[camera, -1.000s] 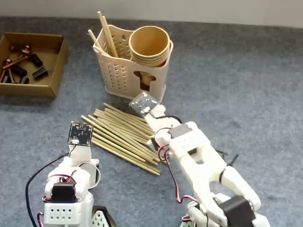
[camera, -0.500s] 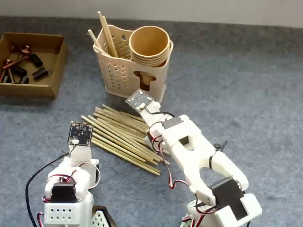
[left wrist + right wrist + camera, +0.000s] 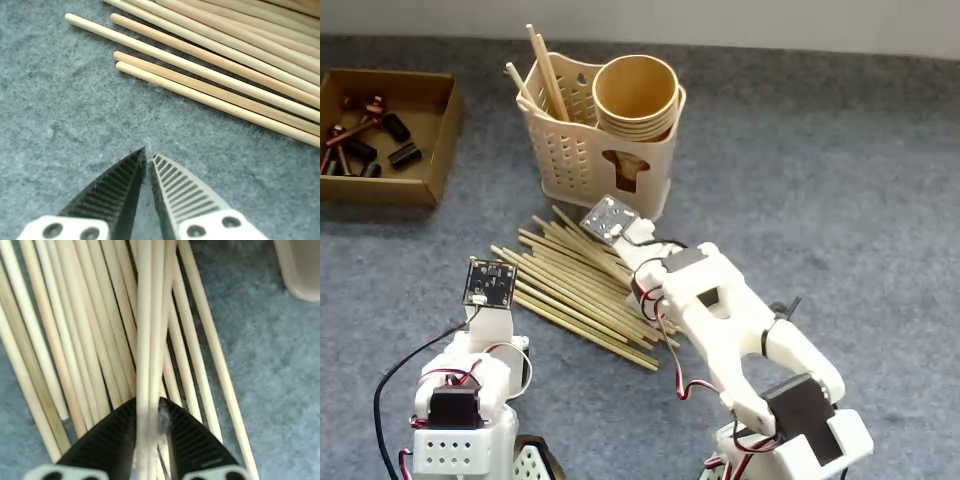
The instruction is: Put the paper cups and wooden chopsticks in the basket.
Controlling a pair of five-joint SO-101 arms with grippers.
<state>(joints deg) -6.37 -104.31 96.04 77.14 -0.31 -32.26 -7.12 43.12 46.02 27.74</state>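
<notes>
Where the right end effector sits: low over the pile on the bench, between the basket and its own arm.
Right end effector state: clenched on the pinched chopsticks, a few sticks side by side between its dark fingers.
Pinched chopsticks: they cross over the top of the pile at a different angle from the rest, one end pointing towards the basket.
Loose chopsticks: a broad, roughly parallel spread lying flat on the grey felt in front of the basket, between the two arms.
Left end effector: clenched with its tips together and nothing between them, just above bare felt, near the ends of the outermost loose chopsticks but apart from them.
Basket: upright at the back of the bench, cream-coloured with perforated walls.
Paper cups: nested in one stack, standing inside the basket.
Upright chopsticks: several leaning in the basket beside the cups, ends sticking out above the rim.
Cardboard box: well apart from the basket at one edge of the bench, holding small dark parts.
</notes>
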